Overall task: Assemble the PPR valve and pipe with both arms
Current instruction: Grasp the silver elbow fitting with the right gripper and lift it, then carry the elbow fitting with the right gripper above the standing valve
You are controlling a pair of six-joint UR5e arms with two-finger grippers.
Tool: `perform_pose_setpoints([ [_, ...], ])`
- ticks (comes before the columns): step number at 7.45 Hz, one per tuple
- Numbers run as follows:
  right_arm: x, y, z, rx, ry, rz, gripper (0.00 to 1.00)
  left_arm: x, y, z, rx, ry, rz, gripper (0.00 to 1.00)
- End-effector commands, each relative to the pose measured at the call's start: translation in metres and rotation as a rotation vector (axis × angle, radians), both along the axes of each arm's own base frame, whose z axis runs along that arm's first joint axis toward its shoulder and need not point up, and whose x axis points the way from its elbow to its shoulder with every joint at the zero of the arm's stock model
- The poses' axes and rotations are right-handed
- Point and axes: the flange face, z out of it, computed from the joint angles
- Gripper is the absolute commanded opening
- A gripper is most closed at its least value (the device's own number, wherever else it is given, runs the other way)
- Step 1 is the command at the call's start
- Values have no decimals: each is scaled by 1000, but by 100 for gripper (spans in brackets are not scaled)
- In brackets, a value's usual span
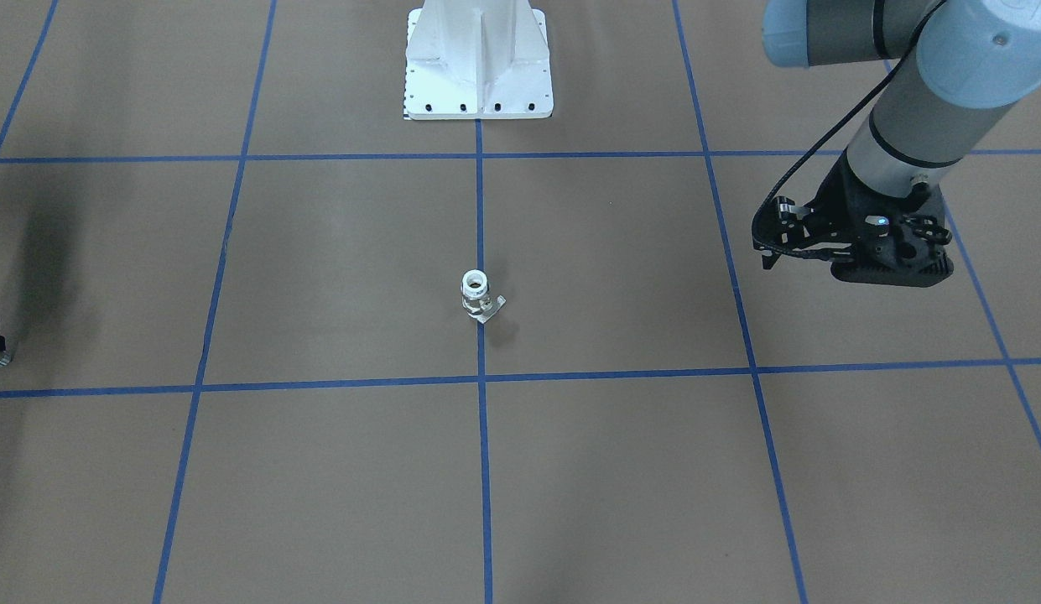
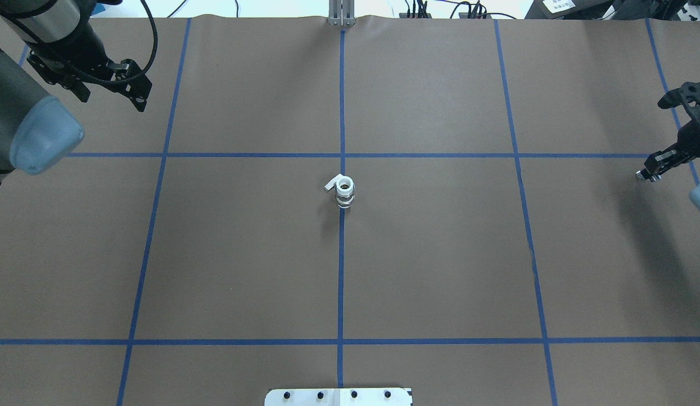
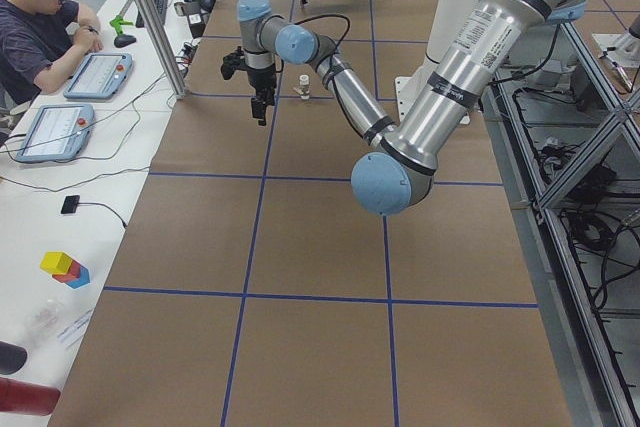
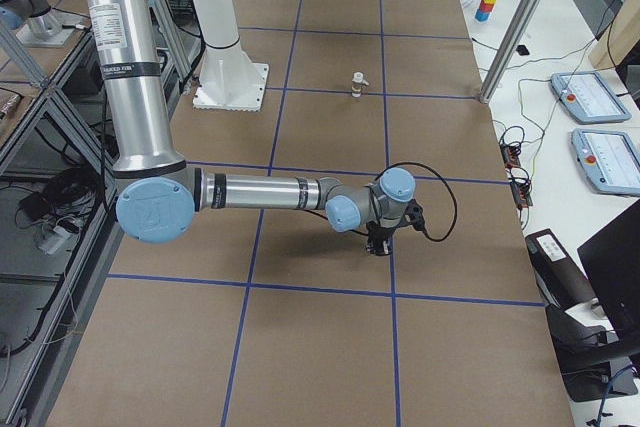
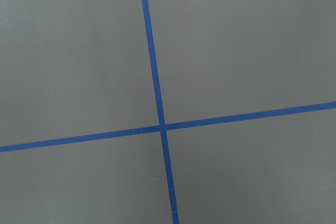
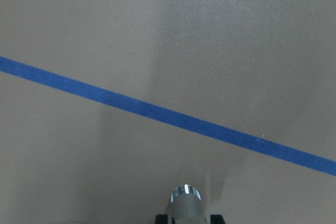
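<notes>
The PPR valve (image 2: 344,192) stands upright on the centre blue line, white end up, chrome middle, lever tab to one side; it also shows in the front view (image 1: 478,295). Neither gripper touches it. My right gripper (image 2: 647,175) hangs at the table's right edge, shut on the pipe (image 6: 185,203), a small silver stub between the black fingers. My left gripper (image 2: 113,96) hovers over the far left corner, well away from the valve. It looks open and holds nothing; its wrist view shows only paper and tape.
Brown paper with a blue tape grid (image 5: 161,126) covers the table. The white bolted pedestal (image 1: 478,63) stands at the robot's side. A person sits at a side bench with tablets (image 3: 95,75). Coloured blocks (image 3: 63,268) lie off the table.
</notes>
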Motion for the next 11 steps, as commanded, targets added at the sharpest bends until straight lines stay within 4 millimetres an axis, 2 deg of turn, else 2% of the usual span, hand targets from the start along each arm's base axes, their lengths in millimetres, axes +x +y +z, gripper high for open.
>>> perform_pose_setpoints([
  [1, 32, -10, -9, 11, -15, 53, 0, 0, 0, -1, 2, 1, 0, 100],
  [2, 32, -25, -24, 1, -6, 64, 0, 0, 0, -1, 2, 1, 0, 100],
  [3, 43, -59, -61, -54, 10, 97, 0, 0, 0, 0, 2, 0, 1, 100],
  [4, 43, -89, -112, -113, 26, 112, 0, -3, 2, 2, 5, -1, 4, 100],
  [5, 39, -103, -167, -138, 33, 124, 0, -9, 10, 9, 11, -2, 7, 100],
  [6, 34, -109, -210, -153, 22, 169, 0, -12, 13, 10, 12, 0, 7, 100],
  [7, 7, -100, -242, -213, -17, 235, 0, -14, 12, 11, 20, 0, 8, 100],
  [8, -32, -86, -289, -249, -52, 279, 0, -18, 12, 18, 40, -7, 36, 100],
  [9, -72, -64, -332, -286, -82, 312, 0, -30, 11, 35, 54, -15, 45, 100],
  [10, -106, -50, -371, -319, -113, 336, 0, -46, 13, 64, 100, -10, 56, 100],
  [11, -132, -41, -394, -345, -135, 357, 0, -63, 15, 98, 141, -8, 69, 100],
])
